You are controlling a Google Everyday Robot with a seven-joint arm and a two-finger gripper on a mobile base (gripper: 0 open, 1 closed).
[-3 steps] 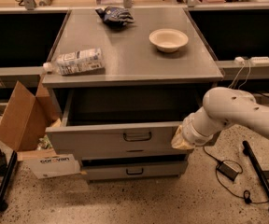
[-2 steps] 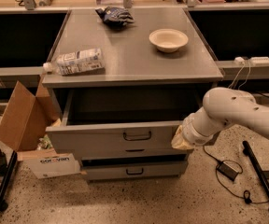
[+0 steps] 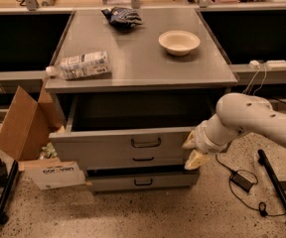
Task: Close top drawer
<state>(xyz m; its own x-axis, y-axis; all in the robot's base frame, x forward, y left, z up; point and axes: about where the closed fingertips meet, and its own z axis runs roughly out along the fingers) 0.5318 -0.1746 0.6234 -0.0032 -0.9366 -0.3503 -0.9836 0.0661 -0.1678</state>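
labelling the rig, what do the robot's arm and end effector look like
The arm is smooth, white and tubular, with a bulbous joint dotted with small dark holes. Its end effector, at the right front corner of the top drawer, is cream-yellow. No cables show on the arm.

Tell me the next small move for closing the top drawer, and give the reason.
Probably push the gripper straight in toward the cabinet. The top drawer stands pulled out with its dark inside showing, and the gripper sits at the right end of its front, so a short forward push should start it sliding shut.
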